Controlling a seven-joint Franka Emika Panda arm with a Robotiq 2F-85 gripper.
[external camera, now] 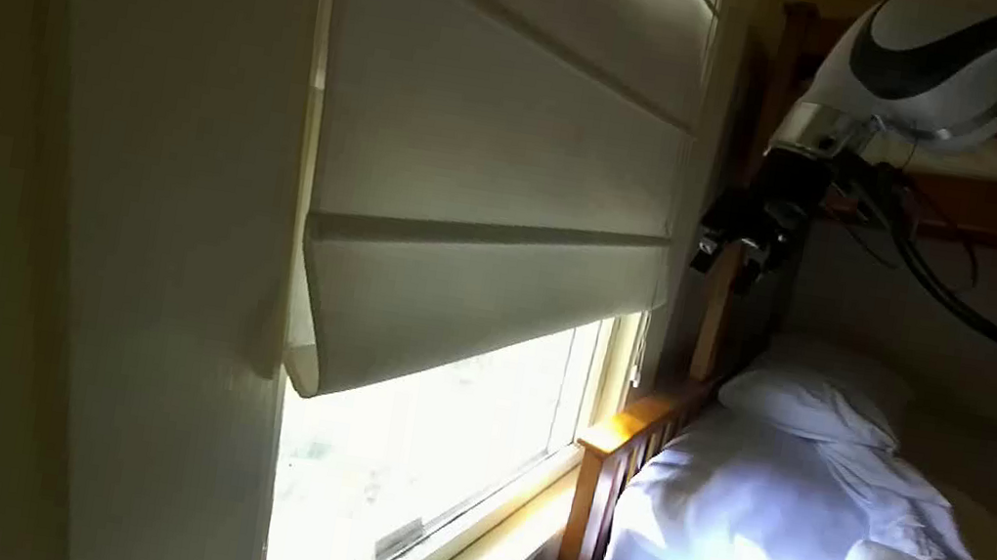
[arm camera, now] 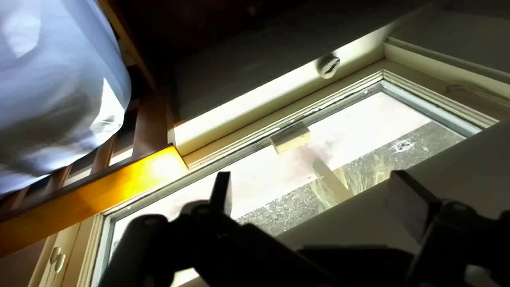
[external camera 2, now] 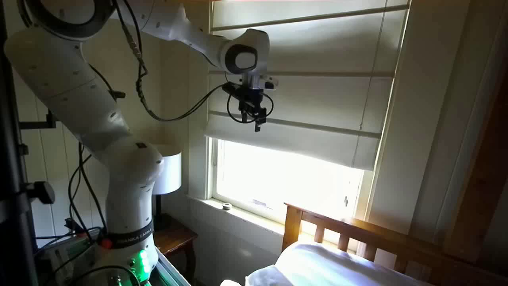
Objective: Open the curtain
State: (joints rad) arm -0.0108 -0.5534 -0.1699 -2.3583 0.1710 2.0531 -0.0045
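Observation:
The curtain is a cream-beige shade with horizontal folds, seen in both exterior views (external camera: 499, 142) (external camera 2: 317, 97). It hangs over the upper part of the window, and bright glass shows below its lower edge. A thin cord (external camera 2: 360, 127) hangs along one side of it. My gripper is open and empty in the wrist view (arm camera: 310, 179), with its two fingers wide apart. The curtain's lower part (arm camera: 350, 223) shows behind and between the fingers. In both exterior views the gripper (external camera: 726, 267) (external camera 2: 251, 124) points down near the curtain's lower folds; contact is not visible.
The window sill (external camera 2: 254, 217) holds a small round object (external camera 2: 226, 206). A wooden bed frame (external camera: 635, 424) with white bedding (external camera: 750, 515) stands beside the window. A lamp (external camera 2: 168, 174) stands on a small wooden table (external camera 2: 174, 234) behind the arm. Loose cables (external camera 2: 170, 119) hang from the arm.

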